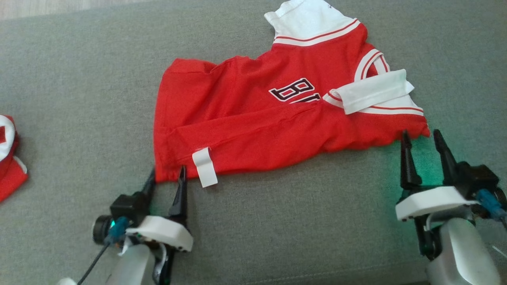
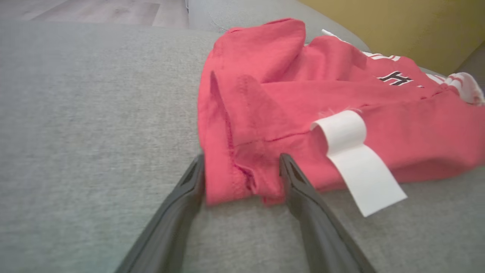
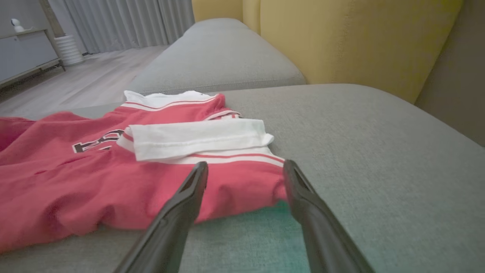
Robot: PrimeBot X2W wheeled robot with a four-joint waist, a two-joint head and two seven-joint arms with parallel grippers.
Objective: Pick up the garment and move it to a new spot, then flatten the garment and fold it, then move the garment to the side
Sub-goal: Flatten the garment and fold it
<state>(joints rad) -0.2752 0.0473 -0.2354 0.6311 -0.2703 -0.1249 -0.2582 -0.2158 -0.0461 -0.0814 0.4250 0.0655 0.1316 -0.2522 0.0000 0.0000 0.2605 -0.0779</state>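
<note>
Head view, red jersey rumpled on grey sofa cushion, near left hem corner between spread jaws of left gripper, near right corner at tips of right gripper, jaws likewise apart, open cushion leftward, second red garment at left edge.

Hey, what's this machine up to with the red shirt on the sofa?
A two-armed robot is working on a red and white jersey lying rumpled on a grey sofa cushion. Its left pincer is open, fingers either side of the hem corner; its right pincer is open at the near right corner, by the white sleeve. Neither has gripped the cloth yet.
</note>
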